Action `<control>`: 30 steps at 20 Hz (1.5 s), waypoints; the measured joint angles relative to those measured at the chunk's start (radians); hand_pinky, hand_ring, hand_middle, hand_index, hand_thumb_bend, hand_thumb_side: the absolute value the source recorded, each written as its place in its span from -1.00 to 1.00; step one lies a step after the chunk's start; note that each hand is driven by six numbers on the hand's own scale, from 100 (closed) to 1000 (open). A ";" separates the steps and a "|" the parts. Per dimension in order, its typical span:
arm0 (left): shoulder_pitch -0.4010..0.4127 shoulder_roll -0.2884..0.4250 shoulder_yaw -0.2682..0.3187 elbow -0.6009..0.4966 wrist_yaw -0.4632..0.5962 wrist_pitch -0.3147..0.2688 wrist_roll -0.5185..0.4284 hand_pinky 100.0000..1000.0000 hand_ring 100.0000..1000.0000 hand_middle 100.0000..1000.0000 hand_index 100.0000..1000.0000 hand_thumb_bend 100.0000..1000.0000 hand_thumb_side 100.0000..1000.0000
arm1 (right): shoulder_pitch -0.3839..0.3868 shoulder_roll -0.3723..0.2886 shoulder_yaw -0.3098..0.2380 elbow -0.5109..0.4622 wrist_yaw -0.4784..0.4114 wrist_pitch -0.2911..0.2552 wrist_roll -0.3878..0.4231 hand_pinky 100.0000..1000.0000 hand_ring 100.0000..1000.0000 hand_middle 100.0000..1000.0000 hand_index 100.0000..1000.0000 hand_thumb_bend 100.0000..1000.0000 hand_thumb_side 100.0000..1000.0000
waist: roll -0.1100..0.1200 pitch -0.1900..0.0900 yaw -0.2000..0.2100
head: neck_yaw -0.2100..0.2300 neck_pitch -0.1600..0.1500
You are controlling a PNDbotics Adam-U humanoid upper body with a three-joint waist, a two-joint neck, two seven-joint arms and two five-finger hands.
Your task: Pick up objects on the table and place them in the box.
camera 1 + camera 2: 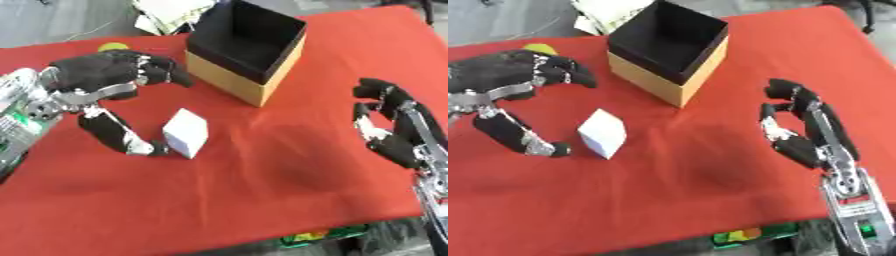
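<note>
A small white block lies on the red table cloth, left of centre. My left hand hovers over it from the left, open; its thumb reaches down beside the block's left face and its fingers arch above. Whether the thumb touches the block I cannot tell. The open box, black inside with tan outer walls, stands behind the block at the upper centre. A yellow-green thing peeks out behind the left hand. My right hand hovers at the right with relaxed fingers, holding nothing.
Papers lie off the table's far edge behind the box. A green and yellow thing shows below the table's front edge. Bare red cloth lies between the block and the right hand.
</note>
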 measured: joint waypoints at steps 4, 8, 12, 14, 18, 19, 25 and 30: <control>-0.032 -0.062 -0.006 0.111 -0.070 -0.042 -0.069 0.58 0.56 0.58 0.77 0.15 -0.40 | 0.000 -0.003 0.000 0.000 0.000 -0.001 -0.001 0.38 0.57 0.41 0.68 -1.00 -0.34 | 0.000 0.000 0.002 | -0.003 0.000; -0.051 -0.122 0.008 0.220 -0.137 -0.085 -0.137 0.59 0.57 0.60 0.80 0.19 -0.38 | 0.000 -0.003 0.000 0.000 0.000 -0.001 -0.001 0.38 0.57 0.41 0.68 -1.00 -0.34 | 0.000 -0.001 0.003 | -0.004 0.000; -0.062 -0.172 0.046 0.295 -0.201 -0.119 -0.200 0.60 0.57 0.61 0.81 0.21 -0.38 | 0.001 -0.003 0.000 0.000 0.000 -0.001 -0.001 0.38 0.57 0.41 0.68 -1.00 -0.33 | 0.000 -0.001 0.003 | -0.004 0.000; -0.069 -0.192 0.067 0.319 -0.223 -0.117 -0.213 0.60 0.58 0.61 0.82 0.21 -0.38 | 0.001 -0.003 0.000 0.000 0.000 -0.001 -0.001 0.38 0.57 0.41 0.68 -1.00 -0.33 | 0.000 -0.001 0.002 | -0.004 0.000; -0.074 -0.218 0.093 0.355 -0.257 -0.111 -0.208 0.60 0.58 0.62 0.82 0.19 -0.37 | 0.001 -0.003 0.000 0.000 0.000 -0.001 -0.001 0.38 0.56 0.40 0.68 -1.00 -0.33 | 0.000 -0.001 0.001 | -0.004 0.000; -0.074 -0.223 0.095 0.363 -0.265 -0.110 -0.203 0.60 0.58 0.62 0.82 0.19 -0.37 | 0.001 -0.003 0.000 0.000 0.000 -0.001 -0.001 0.38 0.56 0.40 0.68 -1.00 -0.33 | 0.000 -0.001 0.000 | -0.004 0.000; -0.076 -0.255 0.102 0.414 -0.281 -0.117 -0.195 0.57 0.55 0.56 0.77 0.08 -0.42 | 0.001 -0.003 0.002 0.000 0.000 0.000 0.003 0.38 0.56 0.40 0.69 -1.00 -0.32 | -0.003 -0.001 -0.007 | -0.002 0.000; -0.076 -0.277 0.107 0.451 -0.277 -0.126 -0.189 0.49 0.43 0.32 0.57 -0.12 -0.51 | 0.000 -0.003 0.006 0.000 -0.003 -0.001 0.007 0.38 0.56 0.41 0.69 -1.00 -0.31 | -0.005 0.000 -0.012 | 0.002 0.000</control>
